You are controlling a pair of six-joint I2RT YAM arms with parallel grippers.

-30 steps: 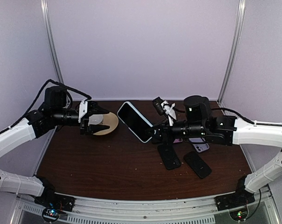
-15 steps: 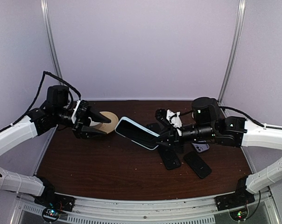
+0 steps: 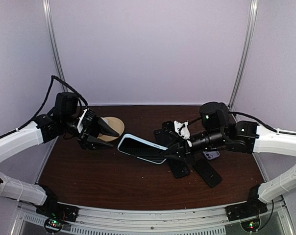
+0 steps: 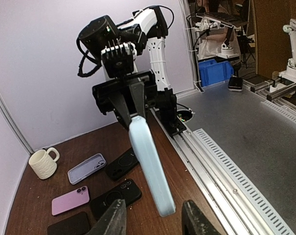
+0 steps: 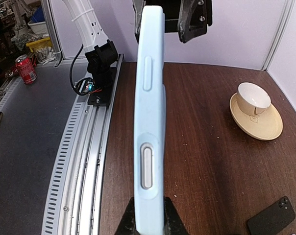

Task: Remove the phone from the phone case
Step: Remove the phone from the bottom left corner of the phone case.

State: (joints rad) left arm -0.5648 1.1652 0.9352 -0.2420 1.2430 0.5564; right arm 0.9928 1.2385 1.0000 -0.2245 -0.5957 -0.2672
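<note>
The phone [image 3: 139, 148] sits in a light blue phone case [image 3: 120, 145], held on its long edge above the middle of the table with its dark screen facing the front. My right gripper [image 3: 168, 153] is shut on its right end. The right wrist view shows the case [image 5: 149, 122] edge-on, side buttons facing the camera, pinched at the bottom by my right gripper [image 5: 149, 223]. My left gripper [image 3: 112, 134] is open just left of the phone's free end. In the left wrist view the case's end [image 4: 153, 176] hangs between the left fingertips [image 4: 111, 221] without touching either.
A white cup on a tan saucer [image 3: 116, 128] stands behind the left gripper. Black phones or cases [image 3: 207, 172] and a purple phone [image 3: 211, 155] lie under the right arm. Also there: a white mug [image 4: 43, 163], a lavender case [image 4: 86, 168] and a pink phone [image 4: 69, 199].
The right gripper has turned the phone's free end further toward the left. The left gripper has moved toward the front, staying near the phone's free end, its jaws narrowing.
</note>
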